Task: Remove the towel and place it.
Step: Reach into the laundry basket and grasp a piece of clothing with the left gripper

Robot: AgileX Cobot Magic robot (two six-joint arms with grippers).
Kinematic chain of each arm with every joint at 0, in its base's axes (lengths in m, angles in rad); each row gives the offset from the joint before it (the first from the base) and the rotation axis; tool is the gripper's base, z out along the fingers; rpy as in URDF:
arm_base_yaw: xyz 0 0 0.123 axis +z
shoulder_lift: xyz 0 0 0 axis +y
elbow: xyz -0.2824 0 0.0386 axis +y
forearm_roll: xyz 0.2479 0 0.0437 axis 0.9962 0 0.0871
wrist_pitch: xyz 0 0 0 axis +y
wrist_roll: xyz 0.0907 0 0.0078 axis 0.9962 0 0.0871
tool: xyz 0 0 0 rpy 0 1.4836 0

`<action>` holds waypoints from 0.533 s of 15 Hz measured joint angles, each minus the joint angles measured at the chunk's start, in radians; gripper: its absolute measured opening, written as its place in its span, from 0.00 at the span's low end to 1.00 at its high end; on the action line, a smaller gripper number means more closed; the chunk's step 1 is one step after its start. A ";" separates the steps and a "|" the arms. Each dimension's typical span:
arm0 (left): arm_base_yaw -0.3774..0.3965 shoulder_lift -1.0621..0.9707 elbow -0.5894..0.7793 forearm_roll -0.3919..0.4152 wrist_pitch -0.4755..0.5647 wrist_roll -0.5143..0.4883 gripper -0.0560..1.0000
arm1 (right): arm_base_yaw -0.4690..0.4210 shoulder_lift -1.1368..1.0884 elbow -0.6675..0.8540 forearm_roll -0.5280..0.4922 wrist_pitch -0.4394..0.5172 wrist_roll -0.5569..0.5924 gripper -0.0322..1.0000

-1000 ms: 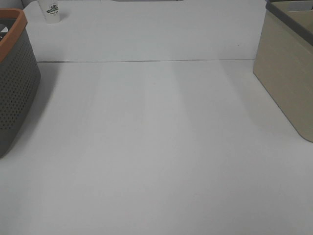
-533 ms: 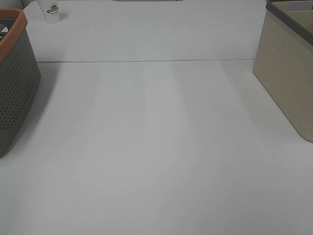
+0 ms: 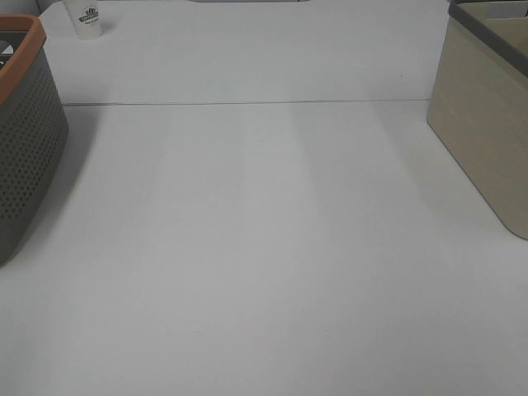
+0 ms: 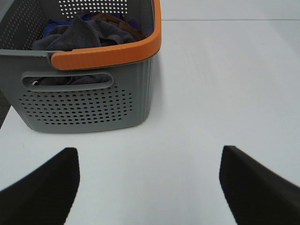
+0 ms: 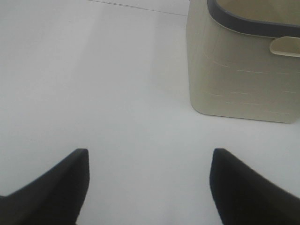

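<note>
Towel: charcoal, bunched among other cloths inside the perforated basket; no clear long axis.
Left tool: spread wide, empty, the nearer one; towel lies ahead, over the basket's near wall.
Right tool: spread wide, empty, facing the beige bin.

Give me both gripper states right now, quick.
Left gripper: open, empty, facing the basket.
Right gripper: open, empty.

Left jaws and right jaws both stand wide apart (only dark tips show), apparently hovering.
</note>
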State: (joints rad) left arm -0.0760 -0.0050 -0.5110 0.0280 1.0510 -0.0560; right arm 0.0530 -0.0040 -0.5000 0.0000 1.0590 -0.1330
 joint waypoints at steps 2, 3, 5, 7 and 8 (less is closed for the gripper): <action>0.000 0.000 0.000 0.000 0.000 0.000 0.77 | 0.000 0.000 0.000 0.000 0.000 0.000 0.72; 0.000 0.000 0.000 0.000 0.000 0.000 0.77 | 0.000 0.000 0.000 0.000 0.000 0.000 0.72; 0.000 0.000 0.000 0.000 0.000 -0.003 0.77 | 0.000 0.000 0.000 0.000 0.000 0.000 0.72; 0.000 0.022 -0.014 0.001 -0.005 -0.015 0.77 | 0.000 0.000 0.000 0.000 0.000 0.000 0.72; 0.000 0.049 -0.023 0.008 -0.010 -0.016 0.77 | 0.000 0.000 0.000 0.000 0.000 0.000 0.72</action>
State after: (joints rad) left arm -0.0760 0.0440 -0.5340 0.0360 1.0410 -0.0720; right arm 0.0530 -0.0040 -0.5000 0.0000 1.0590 -0.1330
